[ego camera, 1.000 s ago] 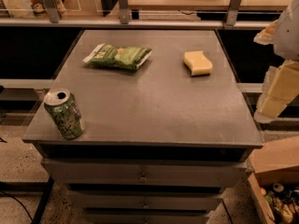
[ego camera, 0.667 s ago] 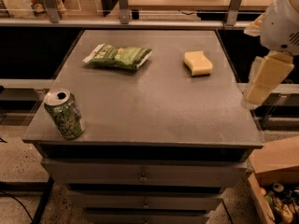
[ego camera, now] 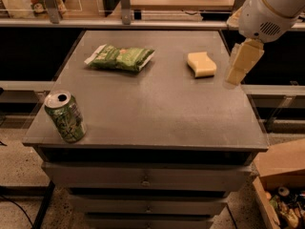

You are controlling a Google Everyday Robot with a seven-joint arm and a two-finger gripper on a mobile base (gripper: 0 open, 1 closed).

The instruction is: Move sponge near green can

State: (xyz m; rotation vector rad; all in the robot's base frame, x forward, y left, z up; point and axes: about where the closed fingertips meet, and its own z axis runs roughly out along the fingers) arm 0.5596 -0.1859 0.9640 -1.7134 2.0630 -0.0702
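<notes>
The pale yellow sponge (ego camera: 201, 64) lies flat on the grey tabletop (ego camera: 157, 104) at the back right. The green can (ego camera: 66, 116) stands upright at the front left corner, its silver top open. My gripper (ego camera: 240, 63) hangs from the white wrist at the upper right. It is above the table's right edge, just right of the sponge and apart from it, and holds nothing that I can see.
A flat green snack bag (ego camera: 121, 57) lies at the back left of the table. Drawers (ego camera: 143, 178) run below the top. A cardboard box (ego camera: 281, 175) with small items stands on the floor at the lower right. Shelving rails cross behind the table.
My gripper has moved left and inward from beyond the table's right side, and is now close beside the sponge. Sponge, can and bag have not moved.
</notes>
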